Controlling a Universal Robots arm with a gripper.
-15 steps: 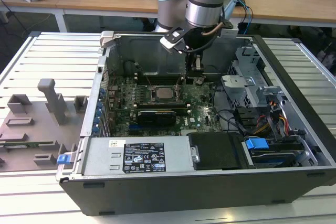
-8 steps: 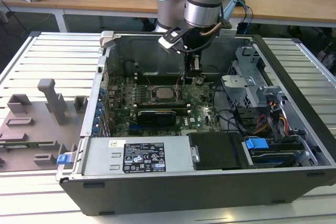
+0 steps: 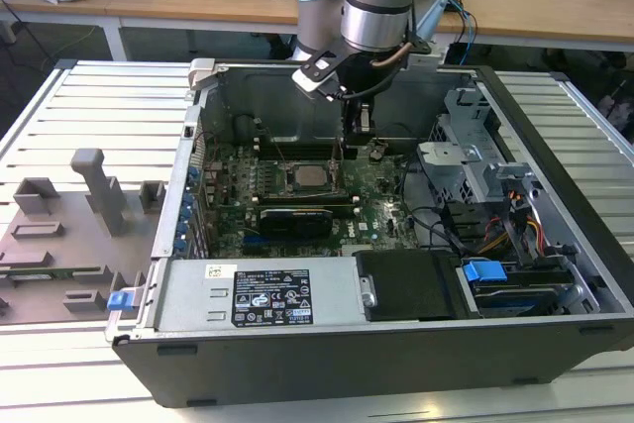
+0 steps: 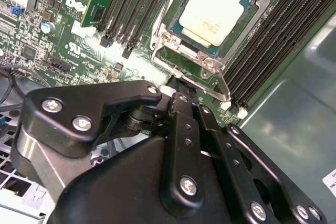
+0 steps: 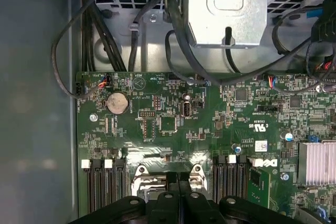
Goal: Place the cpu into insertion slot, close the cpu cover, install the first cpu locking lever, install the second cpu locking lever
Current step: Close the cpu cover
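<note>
The pincer (image 5: 178, 184) has its two black jaws drawn together with no gap showing between them in the first wrist view. Whether a thin wire is nipped at the tips I cannot tell, as the linkage hides them. In the exterior view the pincer (image 3: 359, 126) hangs low inside the open computer case (image 3: 555, 146), just beside the socket's edge.

Close to its tips in the second wrist view runs a slim metal locking lever (image 4: 223, 85), along one side of the cpu cover (image 4: 167, 38). That silver frame stands raised at the side of the cpu (image 4: 212, 11), which sits in the insertion slot (image 3: 293, 181) on the green motherboard (image 5: 173, 124), between rows of long black memory slots (image 4: 131, 3).

The chip looks light, stiff and smooth-faced, and is likely delicate underneath, so its bare edges are the place to grip it. The lever seems a springy wire, best taken at its bent end. The case rests on a slatted tabletop (image 3: 89, 106).
</note>
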